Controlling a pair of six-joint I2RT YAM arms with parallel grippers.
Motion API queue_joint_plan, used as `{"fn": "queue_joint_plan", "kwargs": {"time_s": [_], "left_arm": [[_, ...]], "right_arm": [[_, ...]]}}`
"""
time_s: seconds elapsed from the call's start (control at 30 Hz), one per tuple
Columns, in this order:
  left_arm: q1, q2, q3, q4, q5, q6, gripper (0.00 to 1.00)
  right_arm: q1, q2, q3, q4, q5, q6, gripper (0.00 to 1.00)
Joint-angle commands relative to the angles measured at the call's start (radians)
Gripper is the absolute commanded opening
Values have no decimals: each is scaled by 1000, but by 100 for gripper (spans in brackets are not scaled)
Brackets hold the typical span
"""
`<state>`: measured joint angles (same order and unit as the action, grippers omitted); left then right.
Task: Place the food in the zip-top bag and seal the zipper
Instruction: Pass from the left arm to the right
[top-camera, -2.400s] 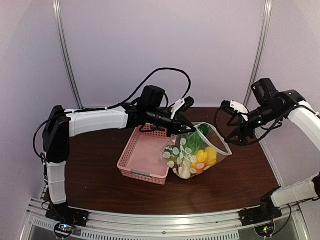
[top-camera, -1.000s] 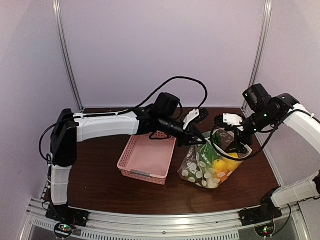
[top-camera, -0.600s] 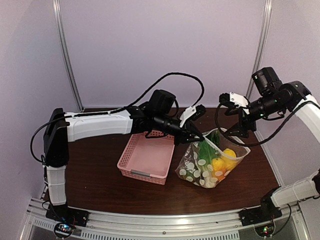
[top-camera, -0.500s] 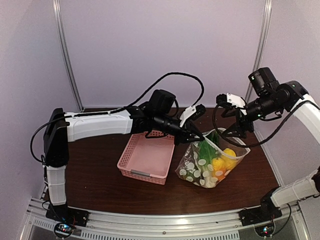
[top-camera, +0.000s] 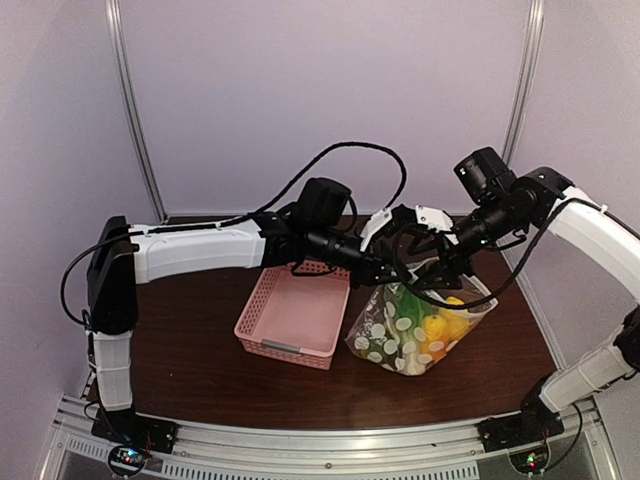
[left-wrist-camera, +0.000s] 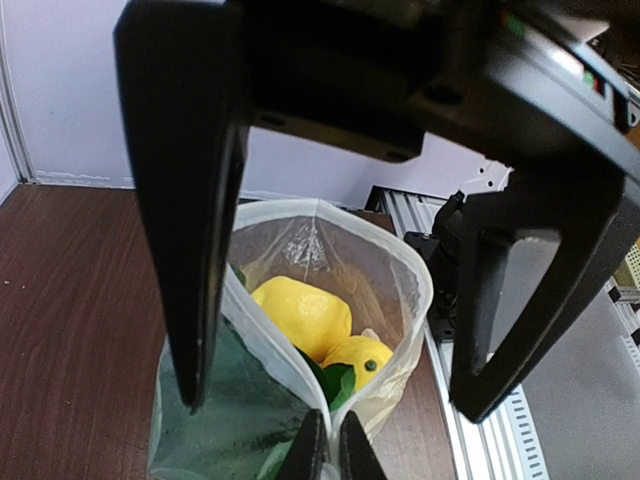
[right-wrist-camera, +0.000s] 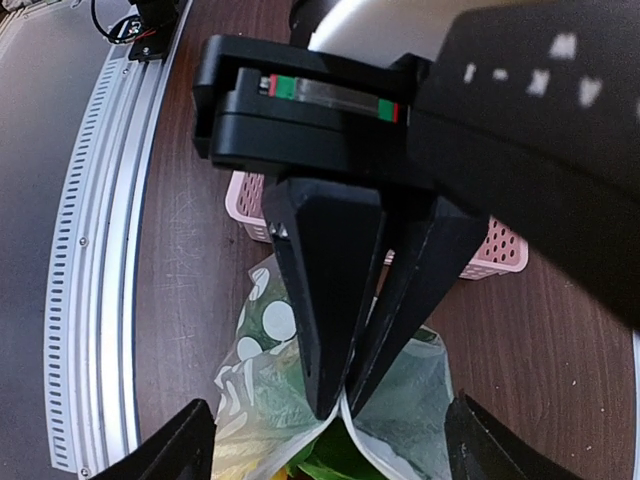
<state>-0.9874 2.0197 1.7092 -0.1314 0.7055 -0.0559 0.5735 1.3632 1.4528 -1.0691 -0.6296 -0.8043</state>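
Observation:
The zip-top bag (top-camera: 405, 330), clear with white dots, hangs from my left gripper with its mouth open. Inside are yellow lemons (left-wrist-camera: 300, 315), an orange piece (top-camera: 432, 350) and green leafy food (left-wrist-camera: 335, 385). My left gripper (top-camera: 385, 278) is shut on the zipper (left-wrist-camera: 262, 345) at the mouth's near-left corner; its own tips show low in the left wrist view (left-wrist-camera: 327, 452). My right gripper (top-camera: 420, 250) is open and straddles the left gripper's fingers (right-wrist-camera: 330, 300) just above the bag mouth. Its own fingertips (right-wrist-camera: 190, 440) sit on either side of the bag (right-wrist-camera: 265, 320).
The pink lattice basket (top-camera: 295, 315) stands empty just left of the bag, and shows behind the left fingers in the right wrist view (right-wrist-camera: 250, 205). The metal rail (top-camera: 330, 450) runs along the table's near edge. A black cable (top-camera: 340, 150) loops above the left arm.
My right gripper has swung left from the far right side to straddle the left gripper at the bag mouth. The left gripper still holds the bag, which has moved right and toward the table's near edge.

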Motion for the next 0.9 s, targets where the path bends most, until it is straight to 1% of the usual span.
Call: {"fn": "queue_joint_plan", "kwargs": {"time_s": [0.0, 0.1, 0.23, 0.37, 0.4, 0.43, 0.47, 0.53, 0.57, 0.6, 0.67, 0.7, 0.77, 0.87], "left_arm": [[9, -64, 4, 125, 56, -47, 7], [11, -74, -7, 127, 49, -54, 7], [13, -76, -1, 114, 32, -46, 6], [18, -79, 2, 101, 24, -50, 6], [20, -79, 4, 98, 19, -50, 7], [20, -78, 6, 92, 13, -48, 9], [20, -78, 11, 76, 7, -41, 16], [21, -85, 28, 34, -15, -6, 33], [22, -94, 21, 23, -39, 14, 46], [23, -109, -6, 31, -54, 38, 53], [24, -151, -99, 102, -73, 93, 60], [24, -171, -144, 156, -72, 106, 62], [25, -189, -191, 216, -45, 125, 63], [26, -178, -194, 225, -40, 122, 60]], "right_arm": [[14, 5, -41, 51, 18, -16, 79], [19, -7, -84, 84, 49, -17, 73], [21, -26, -101, 101, 74, -12, 58], [22, -60, -134, 143, 109, 1, 34], [21, -68, -142, 157, 115, 10, 26], [20, -74, -147, 170, 121, 18, 17], [21, -82, -151, 178, 122, 23, 12], [21, -90, -154, 189, 124, 30, 4], [21, -93, -151, 192, 127, 35, 0], [21, -95, -149, 192, 127, 39, 0], [20, -99, -143, 193, 107, 51, 0], [19, -102, -144, 198, 92, 57, 0], [20, -109, -143, 210, 62, 77, 0], [17, -111, -132, 219, 16, 109, 0]]}}
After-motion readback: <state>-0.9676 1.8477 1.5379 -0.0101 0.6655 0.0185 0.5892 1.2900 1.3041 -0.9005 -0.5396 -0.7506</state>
